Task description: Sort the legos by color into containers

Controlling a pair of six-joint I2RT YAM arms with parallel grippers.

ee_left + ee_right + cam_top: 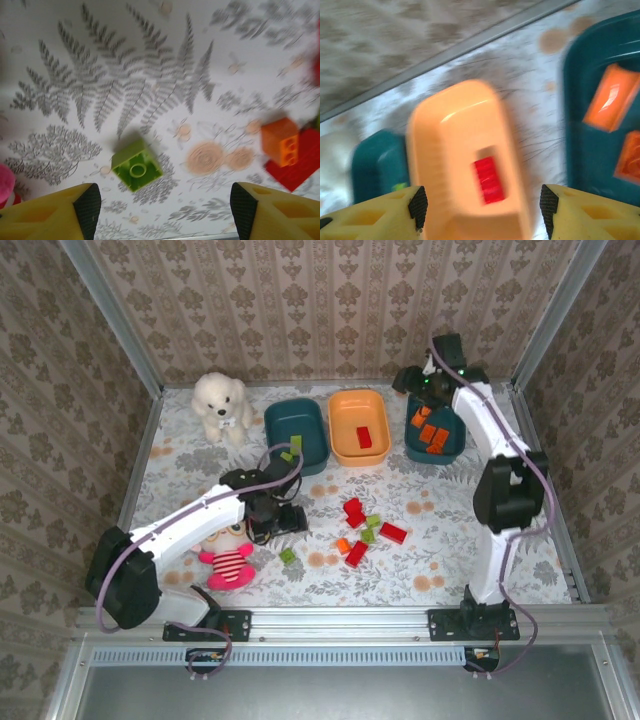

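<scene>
A light green lego [136, 165] lies on the patterned table, open side up, just ahead of my open left gripper [165, 210], nearer its left finger and touching neither. From above, that gripper [283, 523] hovers near this green lego [287, 556]. To its right lies a loose group of red, green and orange legos [365, 530]. My right gripper [415, 383] is open and empty, raised over the far tubs. Below it sit the orange tub [440, 150] holding a red lego [490, 180] and the right teal tub [575, 100] with orange legos [611, 97].
The left teal tub [272, 425] holds two green legos [295, 448]. A white plush dog [223, 405] sits at the far left. The striped pink doll [228, 558] lies close to the left arm. An orange lego [281, 141] rests against a red one [292, 170].
</scene>
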